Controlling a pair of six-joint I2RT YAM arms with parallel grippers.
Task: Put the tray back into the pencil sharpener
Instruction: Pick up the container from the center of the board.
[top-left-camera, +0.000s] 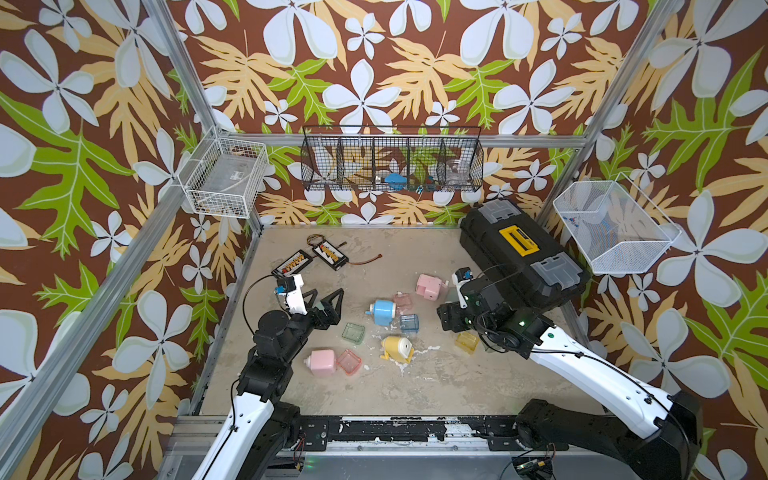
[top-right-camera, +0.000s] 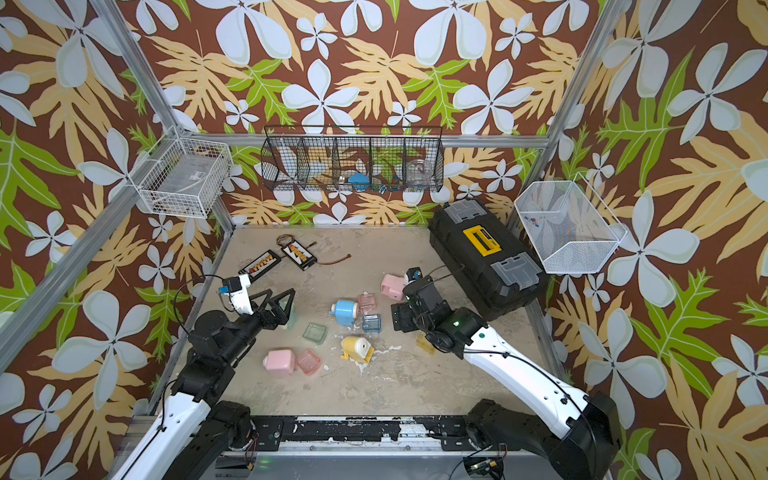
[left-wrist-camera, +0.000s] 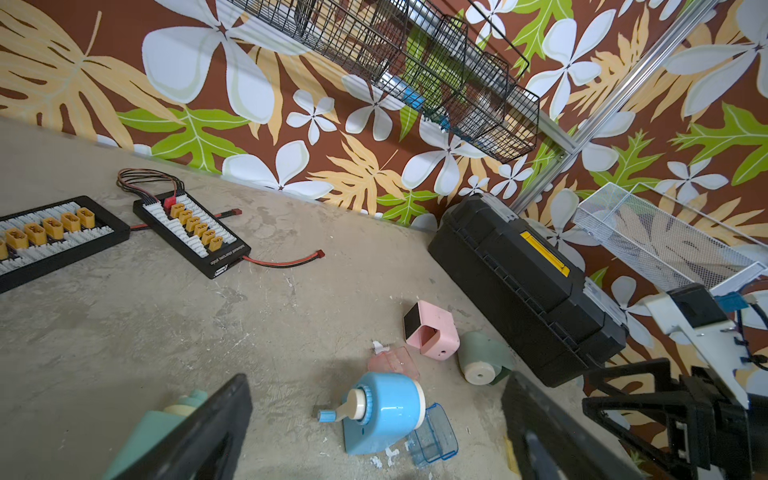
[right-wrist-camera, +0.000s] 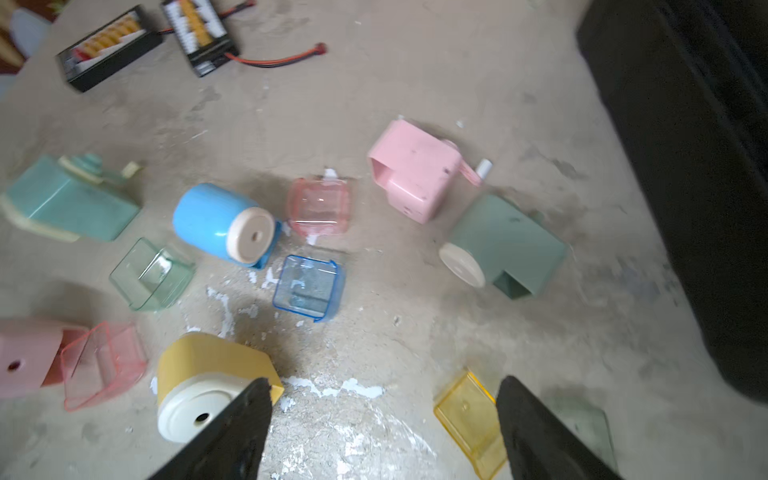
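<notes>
The right gripper (right-wrist-camera: 382, 392) is raised well above the desk (right-wrist-camera: 415, 62), jaws spread wide with nothing between them. The yellow tray (right-wrist-camera: 465, 415) lies loose on the desk just beside one finger. The yellow pencil sharpener (right-wrist-camera: 208, 382) sits by the other finger, with bare desk between it and the tray. A pale shape past the yellow tray may be another clear tray, but it is too blurred to be sure.

Further out are the blue tray (right-wrist-camera: 309, 286) just beside the blue sharpener (right-wrist-camera: 220, 224), a pink tray (right-wrist-camera: 319, 205), a pink sharpener (right-wrist-camera: 415, 170) and a grey-green sharpener (right-wrist-camera: 507, 245). All the trays are out of their sharpeners.

The left gripper (top-left-camera: 325, 298) is raised above the desk, also spread and empty. A teal sharpener (left-wrist-camera: 166, 436) lies just beside one of its fingers and a green tray (top-left-camera: 353, 332) is near. A black toolbox (top-left-camera: 523, 249) stands at the far corner of the desk on the right arm's side.
</notes>
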